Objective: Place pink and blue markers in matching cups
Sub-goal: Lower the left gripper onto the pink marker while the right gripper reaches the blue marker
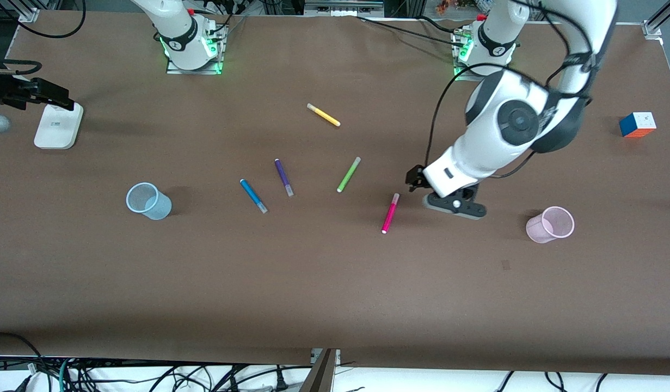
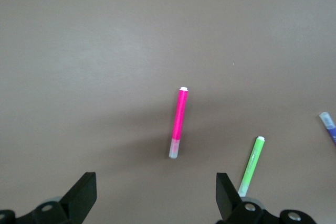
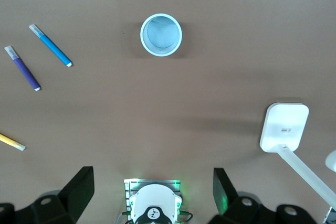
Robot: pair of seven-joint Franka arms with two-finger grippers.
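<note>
The pink marker (image 1: 390, 213) (image 2: 179, 121) lies flat on the brown table, toward the left arm's end. My left gripper (image 1: 453, 207) (image 2: 156, 182) hovers well above the table beside it, open, with nothing between its fingers; it is over the table between that marker and the pale pink cup (image 1: 551, 224). The blue marker (image 1: 253, 195) (image 3: 51, 45) lies near the middle, and the pale blue cup (image 1: 147, 201) (image 3: 160, 34) stands toward the right arm's end. My right gripper (image 3: 152, 182) is open and empty, high above its own base, at the left edge of the front view.
A purple marker (image 1: 284, 177) (image 3: 22, 67), a lime-green marker (image 1: 349, 174) (image 2: 252, 165) and a yellow marker (image 1: 323, 115) lie among the task's markers. A white box (image 1: 58, 126) (image 3: 284, 127) sits at the right arm's end, a colour cube (image 1: 637, 124) at the left arm's end.
</note>
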